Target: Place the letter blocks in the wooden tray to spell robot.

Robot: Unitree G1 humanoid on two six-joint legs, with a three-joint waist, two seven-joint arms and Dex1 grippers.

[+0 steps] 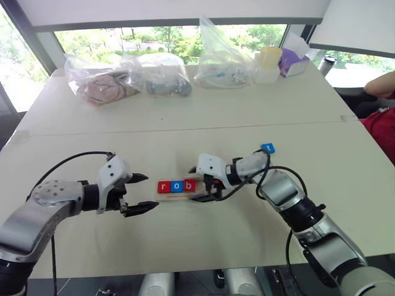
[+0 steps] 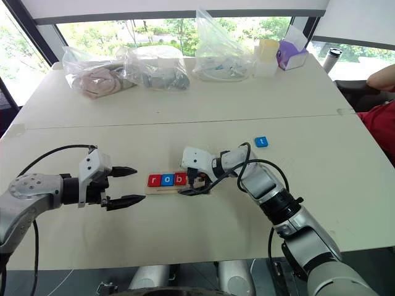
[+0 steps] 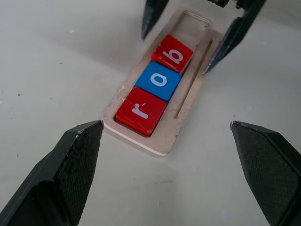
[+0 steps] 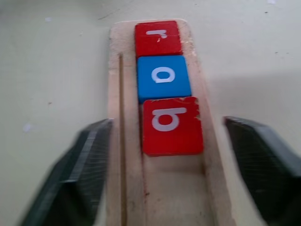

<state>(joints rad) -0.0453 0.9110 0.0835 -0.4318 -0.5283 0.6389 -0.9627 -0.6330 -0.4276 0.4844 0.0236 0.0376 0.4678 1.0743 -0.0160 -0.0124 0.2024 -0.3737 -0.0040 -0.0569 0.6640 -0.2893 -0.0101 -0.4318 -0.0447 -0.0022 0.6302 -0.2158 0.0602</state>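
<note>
Left gripper: two black fingers are standing spread wide, holding nothing, at about 9 o'clock from the tray's r end, just short of it.
Right gripper: its black fingers are straddling the tray's bare end, spread apart, one on each side of the rim; the red b tile is lying just ahead of them, gripped by neither.
Long narrow light-wood tray with a raised rim: it is lying flat on the table between the two grippers, with a thin groove running along one long side.
Red square tile with a white "r": it is sitting in the tray at the end nearest the left gripper.
Blue square tile with a white "o": it is sitting in the tray, touching the r tile.
Red square tile with a white "b": it is sitting third in the row, slightly skewed, touching the o tile; the three are reading "rob".
Blue square tile with a white "t": it is lying on the table outside the tray, at about 2 o'clock from it, beyond the right arm.
Pale cream table: it is bearing everything.
Clear plastic bags: several are resting at 12 o'clock along the far edge.
Purple box: it is standing at the far 1 o'clock corner.
Person's red sleeve: it is showing at 3 o'clock.
</note>
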